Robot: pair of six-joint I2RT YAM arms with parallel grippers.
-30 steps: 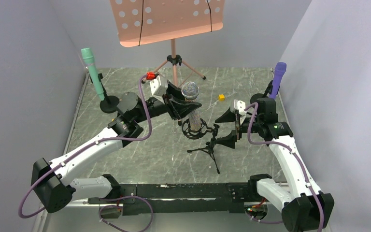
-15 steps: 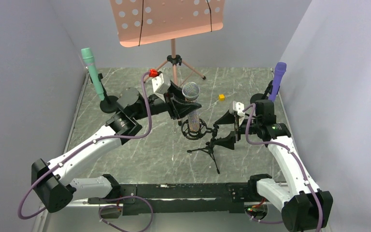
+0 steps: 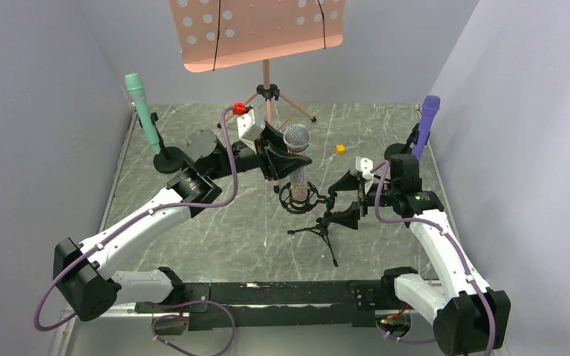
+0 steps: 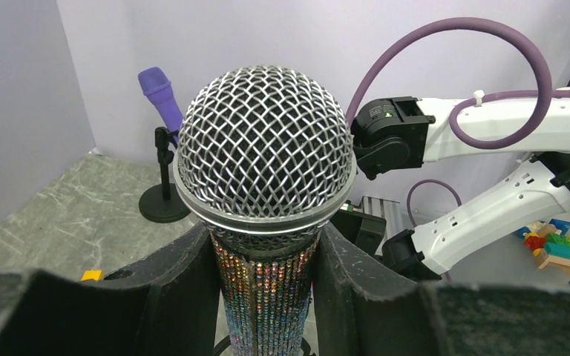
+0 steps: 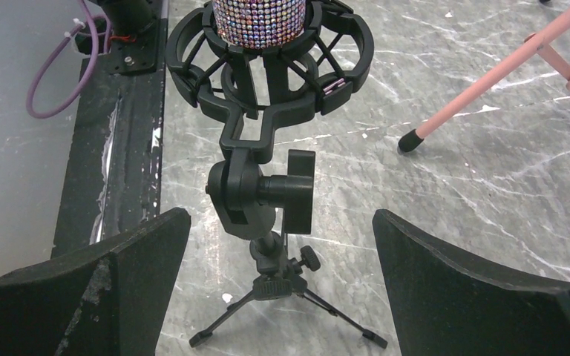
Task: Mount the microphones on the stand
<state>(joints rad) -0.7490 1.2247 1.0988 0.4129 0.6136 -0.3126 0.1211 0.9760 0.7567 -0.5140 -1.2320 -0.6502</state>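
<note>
My left gripper (image 3: 288,157) (image 4: 266,282) is shut on the glittery silver microphone (image 3: 295,139) (image 4: 265,163), just under its mesh head. The microphone stands upright, and its lower body (image 5: 256,22) sits inside the black ring-shaped shock mount (image 3: 299,196) (image 5: 341,81) on the small tripod stand (image 3: 323,230) (image 5: 267,274). My right gripper (image 3: 345,197) (image 5: 278,222) is open, one finger on each side of the stand's swivel joint without touching it. The mint green microphone (image 3: 142,111) stands in a round-base holder at the back left. The purple one (image 3: 427,122) (image 4: 159,96) stands at the back right.
A pink music stand (image 3: 256,30) stands at the back; one of its legs (image 5: 490,81) reaches down near the tripod. A small yellow cube (image 3: 340,149) lies on the marble table. A black rail (image 3: 267,293) runs along the near edge. Grey walls close both sides.
My left arm has shifted a little to the right with the silver microphone. My right gripper has edged left, closer round the tripod stand.
</note>
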